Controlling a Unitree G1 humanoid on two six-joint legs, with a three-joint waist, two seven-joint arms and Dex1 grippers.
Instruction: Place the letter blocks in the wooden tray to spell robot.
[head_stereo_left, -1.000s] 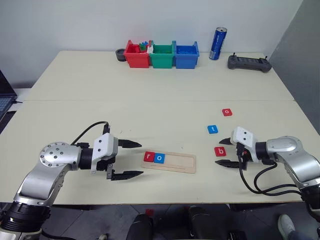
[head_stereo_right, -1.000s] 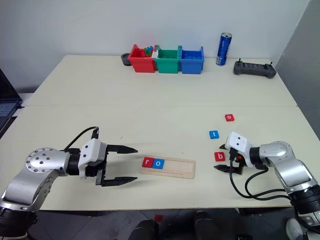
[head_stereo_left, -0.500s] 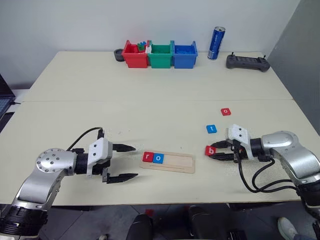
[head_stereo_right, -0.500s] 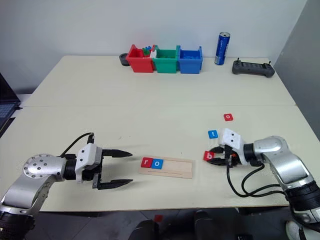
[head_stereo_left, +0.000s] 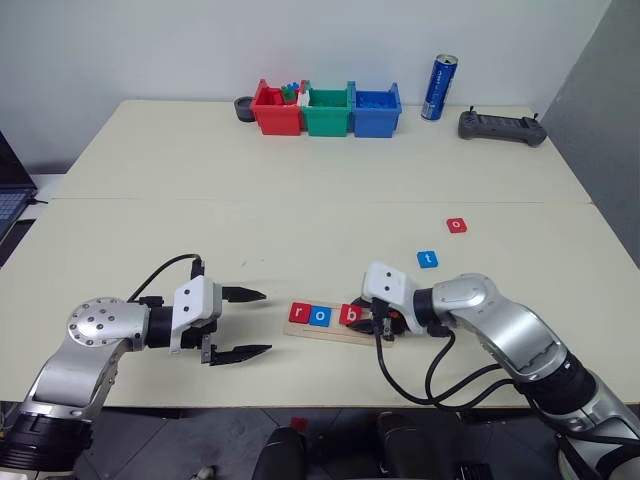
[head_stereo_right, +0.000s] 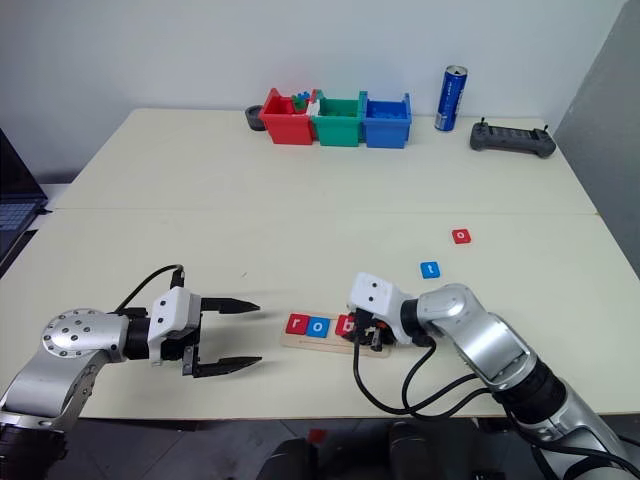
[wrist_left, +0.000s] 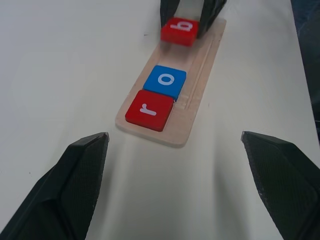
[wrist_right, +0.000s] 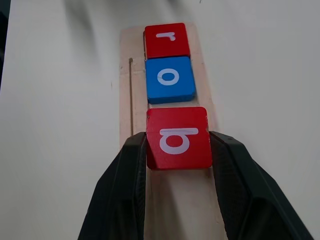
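Holding back: the left end effector (head_stereo_left: 243, 323) waits just left of the wooden tray (head_stereo_left: 372, 334), fingers spread wide with nothing between them, likely to keep out of the way.
Tray: it lies on the worktop (head_stereo_left: 300, 200) between the two arms, so either arm can reach it.
Spelling: red r tile (head_stereo_left: 298, 313) and blue o tile (head_stereo_left: 319, 317) sit side by side at the tray's left end, since the word starts there.
Third letter: the right end effector (wrist_right: 177, 145) pinches the red b tile (head_stereo_left: 349, 314) by its two sides, holding it over the tray just right of the blue o tile.
Waiting tiles: blue t tile (head_stereo_left: 427, 259) and red o tile (head_stereo_left: 456, 225) lie on the worktop, further right.
Count: five letter tiles, three red and two blue; one tray; two arms.
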